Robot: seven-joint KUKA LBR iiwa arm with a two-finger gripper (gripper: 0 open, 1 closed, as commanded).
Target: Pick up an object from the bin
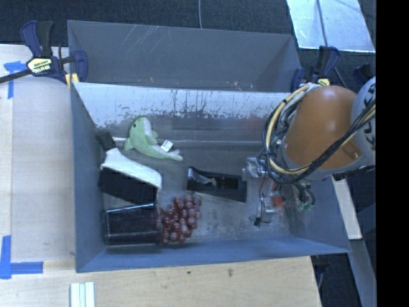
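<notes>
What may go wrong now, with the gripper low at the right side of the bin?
1. The gripper seems to be over bare floor, to the right of the black flat object and not above it; a grasp here would probably catch nothing.
2. It is near the front wall of the bin; going lower might strike it.

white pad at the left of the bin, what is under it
A black block sits under the white pad, its near side showing. The rest of the block and whatever lies beneath it are covered.
</notes>
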